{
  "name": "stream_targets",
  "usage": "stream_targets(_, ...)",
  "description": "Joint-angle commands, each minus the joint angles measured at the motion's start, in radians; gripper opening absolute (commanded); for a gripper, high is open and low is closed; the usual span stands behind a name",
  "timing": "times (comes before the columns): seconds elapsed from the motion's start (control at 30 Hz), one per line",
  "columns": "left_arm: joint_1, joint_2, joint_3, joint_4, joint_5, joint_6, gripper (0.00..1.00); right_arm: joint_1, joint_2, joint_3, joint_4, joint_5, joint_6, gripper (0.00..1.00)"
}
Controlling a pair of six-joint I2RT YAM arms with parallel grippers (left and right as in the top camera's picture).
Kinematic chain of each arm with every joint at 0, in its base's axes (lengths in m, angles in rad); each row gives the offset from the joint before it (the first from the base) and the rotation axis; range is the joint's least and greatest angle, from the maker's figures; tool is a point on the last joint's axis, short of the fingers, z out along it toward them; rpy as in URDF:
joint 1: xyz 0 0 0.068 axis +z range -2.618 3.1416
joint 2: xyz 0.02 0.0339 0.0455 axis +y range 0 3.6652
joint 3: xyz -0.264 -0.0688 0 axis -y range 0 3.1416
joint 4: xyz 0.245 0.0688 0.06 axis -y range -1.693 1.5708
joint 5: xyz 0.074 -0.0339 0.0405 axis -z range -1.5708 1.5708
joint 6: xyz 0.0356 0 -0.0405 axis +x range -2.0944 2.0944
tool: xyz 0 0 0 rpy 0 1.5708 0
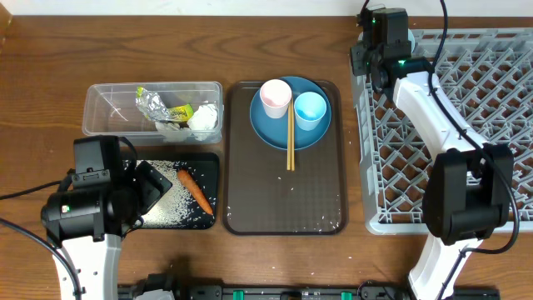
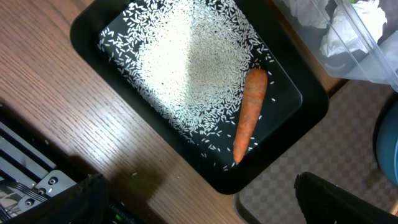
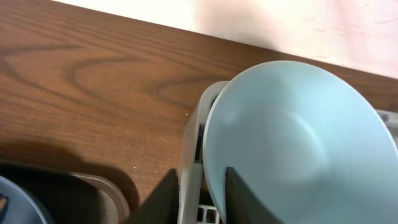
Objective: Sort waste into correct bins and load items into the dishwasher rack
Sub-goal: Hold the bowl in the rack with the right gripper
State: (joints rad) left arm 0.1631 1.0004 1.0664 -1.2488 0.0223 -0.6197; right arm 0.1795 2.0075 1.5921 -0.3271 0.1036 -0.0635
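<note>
My right gripper is at the far-left corner of the grey rack, part open around the rim of the pale-blue bowl. The bowl stands on edge just inside the rack wall. My left gripper is open and empty over the black tray, which holds rice and the carrot. The clear tub holds foil, the wrapper and tissues. The dark-blue plate carries the pink cup, light-blue cup and chopsticks.
The plate sits on a brown serving tray between the black tray and the rack. A few rice grains lie on the brown tray's near end. The bowl is hidden under my right arm in the overhead view.
</note>
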Motion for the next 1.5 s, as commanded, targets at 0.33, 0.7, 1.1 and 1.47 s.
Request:
stream_targets(0.33,0.006,0.000,-0.004,0.000,-0.012,0.017,0.98,-0.010,0.024,-0.002,-0.009,0.043,-0.006,0.19)
stream_targets(0.7,0.006,0.000,-0.004,0.000,-0.012,0.017,0.98,-0.010,0.024,-0.006,-0.034,0.043,-0.006,0.18)
stream_targets(1.1,0.006,0.000,-0.004,0.000,-0.012,0.017,0.98,-0.010,0.024,-0.028,-0.042,0.058,-0.006,0.15)
stream_targets(1.47,0.006,0.000,-0.004,0.000,-0.012,0.017,0.98,-0.010,0.024,-0.028,-0.031,0.063,-0.048,0.01)
